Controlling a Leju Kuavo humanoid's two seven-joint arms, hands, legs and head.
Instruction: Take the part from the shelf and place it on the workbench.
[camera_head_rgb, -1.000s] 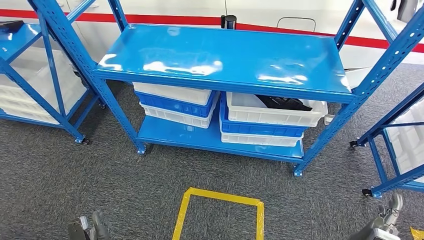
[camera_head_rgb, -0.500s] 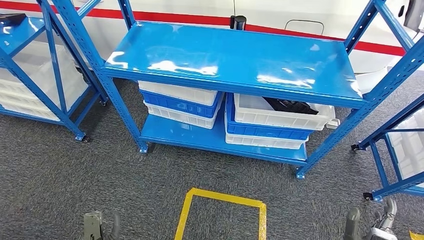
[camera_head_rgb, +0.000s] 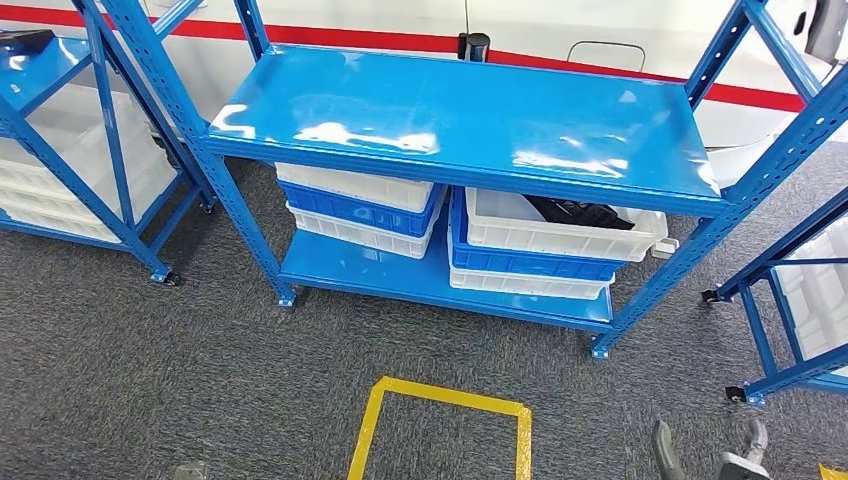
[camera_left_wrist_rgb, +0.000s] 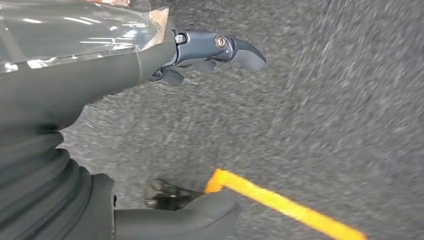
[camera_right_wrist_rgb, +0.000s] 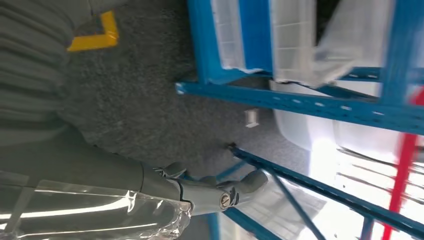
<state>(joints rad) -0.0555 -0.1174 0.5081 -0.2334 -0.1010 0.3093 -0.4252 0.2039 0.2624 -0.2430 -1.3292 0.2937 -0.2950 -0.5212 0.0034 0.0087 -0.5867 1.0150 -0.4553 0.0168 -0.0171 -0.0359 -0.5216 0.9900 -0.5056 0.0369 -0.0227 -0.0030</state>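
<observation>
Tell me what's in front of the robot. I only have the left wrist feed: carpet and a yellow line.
Observer: The head view shows a blue shelf unit ahead, beyond a yellow taped square on the floor.
Operator: Part visible?
Observer: A dark part lies in the top white crate of the right-hand stack on the lower shelf.
Operator: Right hand?
Observer: The right hand holds nothing, its fingers apart, and hangs low over the carpet.
</observation>
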